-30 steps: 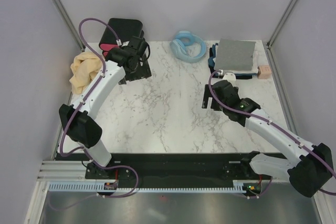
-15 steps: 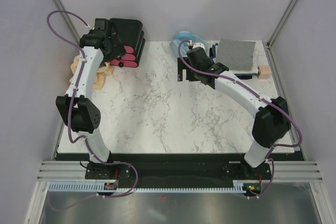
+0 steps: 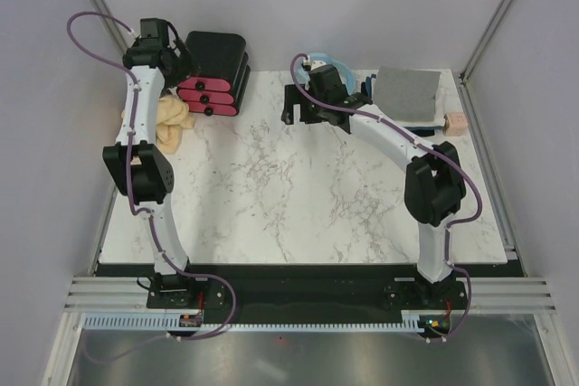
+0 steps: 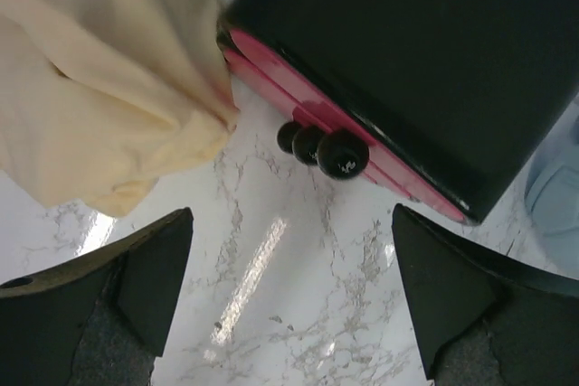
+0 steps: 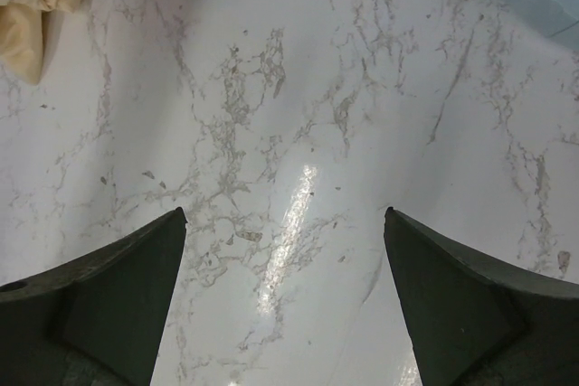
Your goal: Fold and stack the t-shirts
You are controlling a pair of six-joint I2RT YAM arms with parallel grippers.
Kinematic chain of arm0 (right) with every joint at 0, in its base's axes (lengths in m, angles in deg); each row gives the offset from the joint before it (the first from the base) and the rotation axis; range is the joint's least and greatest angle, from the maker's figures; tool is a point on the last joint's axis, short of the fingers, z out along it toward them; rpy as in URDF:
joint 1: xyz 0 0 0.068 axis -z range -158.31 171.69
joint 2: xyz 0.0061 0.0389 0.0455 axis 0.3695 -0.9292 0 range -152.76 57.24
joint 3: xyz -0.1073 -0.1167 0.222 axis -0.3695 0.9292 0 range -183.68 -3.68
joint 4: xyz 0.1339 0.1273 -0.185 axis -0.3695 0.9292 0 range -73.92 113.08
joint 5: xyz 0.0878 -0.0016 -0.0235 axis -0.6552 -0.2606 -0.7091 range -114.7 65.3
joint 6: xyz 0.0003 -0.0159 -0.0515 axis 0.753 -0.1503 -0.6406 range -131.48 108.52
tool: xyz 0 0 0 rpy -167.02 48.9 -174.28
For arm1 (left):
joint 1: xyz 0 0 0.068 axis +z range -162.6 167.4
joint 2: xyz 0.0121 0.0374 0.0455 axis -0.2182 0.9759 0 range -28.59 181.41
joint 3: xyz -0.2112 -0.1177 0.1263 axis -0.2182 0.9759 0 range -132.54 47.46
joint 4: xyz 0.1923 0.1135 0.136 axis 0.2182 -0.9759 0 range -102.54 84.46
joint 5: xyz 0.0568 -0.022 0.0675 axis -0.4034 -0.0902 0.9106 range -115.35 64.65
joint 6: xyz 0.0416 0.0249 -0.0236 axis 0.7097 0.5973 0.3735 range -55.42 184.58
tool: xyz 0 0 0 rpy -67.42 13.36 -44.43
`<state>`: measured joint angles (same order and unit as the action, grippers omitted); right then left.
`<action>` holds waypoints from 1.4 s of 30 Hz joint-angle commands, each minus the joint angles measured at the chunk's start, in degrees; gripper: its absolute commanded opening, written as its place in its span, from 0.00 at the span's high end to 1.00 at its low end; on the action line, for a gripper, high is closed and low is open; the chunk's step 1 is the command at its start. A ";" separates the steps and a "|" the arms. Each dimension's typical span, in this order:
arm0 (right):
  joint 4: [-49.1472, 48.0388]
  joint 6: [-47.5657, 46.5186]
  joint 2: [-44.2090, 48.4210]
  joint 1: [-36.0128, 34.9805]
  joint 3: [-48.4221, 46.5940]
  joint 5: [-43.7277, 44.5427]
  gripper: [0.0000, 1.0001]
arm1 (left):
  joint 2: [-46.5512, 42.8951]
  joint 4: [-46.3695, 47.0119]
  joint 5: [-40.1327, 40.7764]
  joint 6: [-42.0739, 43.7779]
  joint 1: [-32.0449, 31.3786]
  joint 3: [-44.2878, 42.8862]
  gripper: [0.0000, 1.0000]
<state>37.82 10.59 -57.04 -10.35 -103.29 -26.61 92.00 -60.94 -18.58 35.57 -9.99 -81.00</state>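
A crumpled pale yellow-cream t-shirt lies at the far left of the marble table, and fills the upper left of the left wrist view. A folded grey t-shirt tops a stack at the far right, with a dark navy edge under it. My left gripper hovers open over bare marble between the cream t-shirt and a black box. My right gripper hangs open over bare marble at the far centre, holding nothing.
A black box with a pink-red side stands at the far left, against the cream t-shirt. A light blue ring-shaped thing lies behind my right wrist. A small pinkish block sits beside the stack. Grey walls close in the table.
Both arms have swung away toward the far end. The left gripper went to the far left corner by the box, the right from the right side to the far centre. Both stayed open.
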 commanded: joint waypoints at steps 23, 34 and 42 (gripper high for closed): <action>-30.08 19.42 -17.02 0.13 -12.80 -15.58 0.03 | 14.31 15.67 -13.44 -0.87 8.64 -13.04 0.05; -49.49 34.96 -32.49 1.01 -21.14 -13.82 0.05 | 16.77 17.42 -18.80 -0.43 8.90 -11.90 0.07; -56.98 44.37 -45.12 0.74 -32.80 -8.11 0.06 | 18.53 18.92 -23.90 -1.13 8.81 -11.64 0.08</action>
<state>-10.97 48.59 -96.92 -9.17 -126.22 -37.87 108.22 -44.22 -37.36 35.13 -1.03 -91.51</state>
